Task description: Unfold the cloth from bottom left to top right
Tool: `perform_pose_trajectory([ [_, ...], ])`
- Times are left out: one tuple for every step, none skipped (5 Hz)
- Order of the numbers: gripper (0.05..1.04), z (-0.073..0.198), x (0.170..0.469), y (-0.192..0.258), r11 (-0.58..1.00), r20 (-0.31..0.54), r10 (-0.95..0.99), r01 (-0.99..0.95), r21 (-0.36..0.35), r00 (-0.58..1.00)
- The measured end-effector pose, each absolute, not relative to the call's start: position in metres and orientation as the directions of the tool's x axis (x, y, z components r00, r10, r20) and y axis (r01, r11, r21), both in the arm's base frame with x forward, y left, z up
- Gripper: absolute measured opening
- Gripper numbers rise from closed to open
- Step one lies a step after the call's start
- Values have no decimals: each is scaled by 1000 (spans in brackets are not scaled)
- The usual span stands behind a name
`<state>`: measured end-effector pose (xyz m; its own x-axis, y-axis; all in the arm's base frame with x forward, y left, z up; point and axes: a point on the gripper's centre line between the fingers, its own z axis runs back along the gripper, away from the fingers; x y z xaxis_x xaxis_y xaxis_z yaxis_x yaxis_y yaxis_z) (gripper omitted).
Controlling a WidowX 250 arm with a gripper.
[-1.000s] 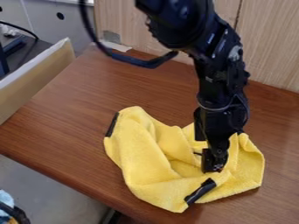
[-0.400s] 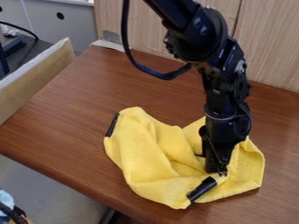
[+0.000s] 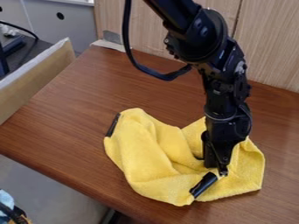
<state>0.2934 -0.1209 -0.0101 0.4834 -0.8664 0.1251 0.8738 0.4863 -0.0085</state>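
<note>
The black gripper (image 3: 217, 169) points down over the right part of the yellow cloth (image 3: 146, 162), with its tip low at the fabric. The cloth lies bunched on the brown table, with raised folds through its middle and a flatter part at the lower right. One black strip (image 3: 203, 185) crosses its lower edge, just below and left of the gripper. A second black strip (image 3: 112, 125) sits at the upper left edge. Part of the cloth behind the gripper is hidden.
The brown table (image 3: 81, 109) has its front edge running down along the lower left. A light wooden panel (image 3: 269, 48) stands behind it, and a tan board (image 3: 35, 76) is at the left. A black cable loop (image 3: 158, 75) hangs beside the arm.
Since the first frame the gripper has shifted slightly right and down, and the upper arm has moved right. The cloth's lower corner and its black strip have crept up and to the right.
</note>
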Motion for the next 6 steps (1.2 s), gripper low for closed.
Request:
perform_pose_trajectory([
  [62,-9,293,-120,492,125,-863,870,-3,489],
  [60,6,293,-118,498,141,-860,867,27,490],
  [59,25,297,-114,507,172,-854,859,69,491],
  [59,45,303,-96,553,200,-825,826,103,528],
  [59,51,307,-79,594,213,-796,798,100,566],
  [59,59,321,-52,650,244,-750,753,103,614],
])
